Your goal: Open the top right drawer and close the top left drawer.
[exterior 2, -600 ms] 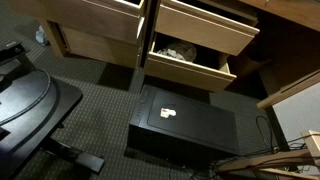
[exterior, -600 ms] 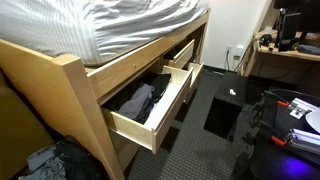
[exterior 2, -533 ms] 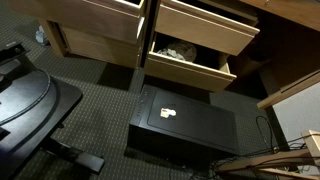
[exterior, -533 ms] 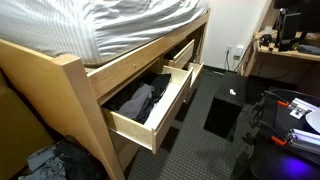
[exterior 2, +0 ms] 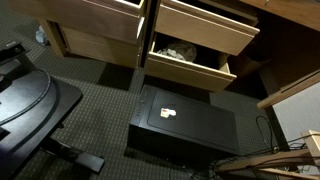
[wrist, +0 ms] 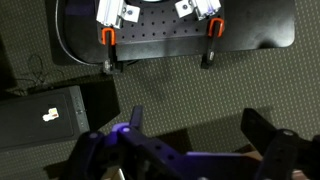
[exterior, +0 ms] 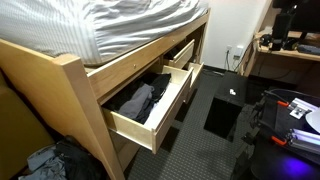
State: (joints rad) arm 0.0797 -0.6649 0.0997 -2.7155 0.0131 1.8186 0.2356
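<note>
In an exterior view the top left drawer stands pulled far out from under the bed, with dark grey and black clothes in it. Beyond it the top right drawer is out a short way and shows its pale pine sides. In an exterior view an open pine drawer with pale and grey contents shows between other drawer fronts. I cannot tell which drawer it is. In the wrist view my gripper is open and empty above the dark carpet, away from the drawers. I see it at the upper right in an exterior view.
A black box lies on the carpet in front of the drawers, also in an exterior view and the wrist view. A black board with orange clamps lies ahead of the gripper. Clothes lie by the bed's end post.
</note>
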